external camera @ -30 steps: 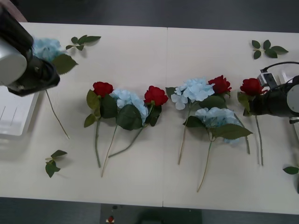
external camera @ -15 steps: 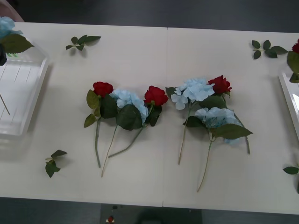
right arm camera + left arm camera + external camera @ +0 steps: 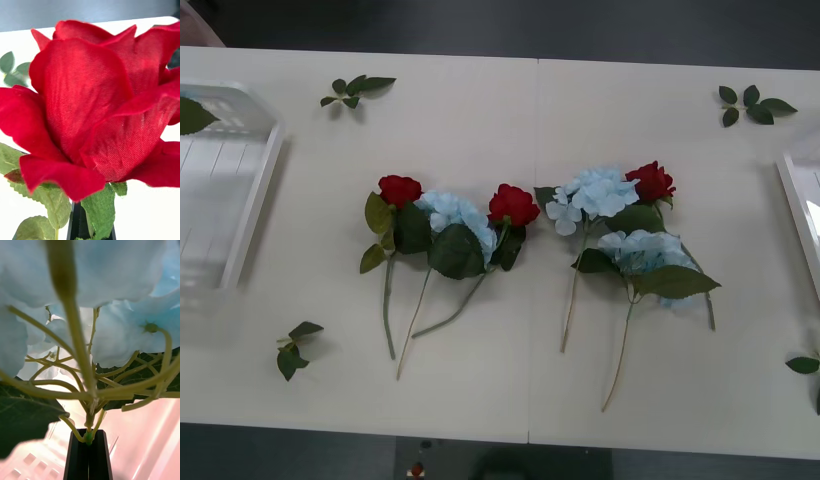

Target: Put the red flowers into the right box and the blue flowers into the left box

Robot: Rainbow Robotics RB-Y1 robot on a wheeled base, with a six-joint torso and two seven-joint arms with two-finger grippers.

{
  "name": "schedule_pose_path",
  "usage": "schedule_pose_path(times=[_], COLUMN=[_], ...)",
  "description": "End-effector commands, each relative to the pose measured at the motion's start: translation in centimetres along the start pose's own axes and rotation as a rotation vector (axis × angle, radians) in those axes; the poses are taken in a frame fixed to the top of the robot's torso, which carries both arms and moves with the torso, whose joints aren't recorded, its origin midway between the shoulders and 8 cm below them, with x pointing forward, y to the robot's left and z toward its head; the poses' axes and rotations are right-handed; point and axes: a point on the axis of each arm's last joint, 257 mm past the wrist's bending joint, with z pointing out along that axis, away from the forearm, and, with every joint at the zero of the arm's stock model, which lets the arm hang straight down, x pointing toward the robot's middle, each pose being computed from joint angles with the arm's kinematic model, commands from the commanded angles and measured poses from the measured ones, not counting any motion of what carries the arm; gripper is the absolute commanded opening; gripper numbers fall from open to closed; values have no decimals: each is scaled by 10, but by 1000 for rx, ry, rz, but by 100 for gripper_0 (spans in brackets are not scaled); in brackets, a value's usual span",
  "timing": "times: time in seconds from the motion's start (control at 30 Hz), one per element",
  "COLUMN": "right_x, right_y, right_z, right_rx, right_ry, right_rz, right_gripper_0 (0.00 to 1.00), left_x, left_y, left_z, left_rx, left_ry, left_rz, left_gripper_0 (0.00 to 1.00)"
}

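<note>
My left gripper (image 3: 88,444) is shut on the stem of a blue flower (image 3: 112,288), whose pale head looms close above the black fingers. The ribbed floor of the left box (image 3: 33,461) lies beneath it. My right gripper (image 3: 88,221) is shut on the stem of a red flower (image 3: 97,105), with the bloom and its leaves right over the fingers. In the front view the left box (image 3: 250,190) sits at the table's left edge and the right box (image 3: 800,215) at its right edge. Three red flowers (image 3: 513,204) and three blue flowers (image 3: 595,190) lie mid-table.
Loose leaf sprigs lie at the back left (image 3: 355,88), back right (image 3: 752,103), front left (image 3: 293,352) and front right edge (image 3: 802,365). One green leaf (image 3: 192,115) pokes in over the left box's far corner. Stems of the lying flowers point toward the front edge.
Both arms have swung outward and left the front view. The left carried its blue flower over the left box. The right lifted its red flower off the table toward the right box.
</note>
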Motion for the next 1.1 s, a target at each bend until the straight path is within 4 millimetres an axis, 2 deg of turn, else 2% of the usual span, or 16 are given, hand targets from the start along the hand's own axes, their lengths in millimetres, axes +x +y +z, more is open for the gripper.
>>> schedule_pose_path(times=[0.03,0.13,0.17,0.2,0.27,0.37,0.43,0.53,0.6,0.63,0.67,0.7,0.77,0.83,1.0,1.1], right_x=[-17,-7,-5,0,13,30,34,36,35,35,34,34,30,26,12,6], right_y=[-31,-49,-52,-54,-62,-68,-69,-68,-68,-68,-67,-67,-64,-61,-36,-4], right_z=[1,12,14,17,26,38,42,43,43,43,43,44,43,43,35,23], right_rx=[76,109,114,115,129,143,148,149,147,146,145,145,139,133,87,31], right_ry=[-42,-39,-39,-32,-10,12,16,17,16,15,11,11,2,-3,-2,23], right_rz=[-81,-79,-77,-73,-76,-84,-97,-102,-107,-105,-104,-106,-105,-105,-146,-202], right_gripper_0=[0,0,0,0,0,0,0,1,9,19,32,48,85,99,100,100], left_x=[-11,-13,-14,-13,-14,-17,-19,-19,-21,-21,-22,-24,-27,-27,-20,-8], left_y=[6,7,7,8,8,6,5,-1,-12,-18,-25,-33,-57,-73,-113,-138], left_z=[2,6,6,6,6,6,6,5,2,0,-3,-6,-17,-25,-49,-68], left_rx=[0,3,3,2,0,7,13,31,67,83,103,125,189,229,329,381], left_ry=[-31,-44,-47,-46,-51,-65,-70,-71,-75,-77,-81,-86,-95,-91,-67,-38], left_rz=[20,27,30,33,42,53,59,62,61,61,61,61,59,62,91,140], left_gripper_0=[0,5,9,17,44,76,84,88,93,97,100,100,100,100,100,100])
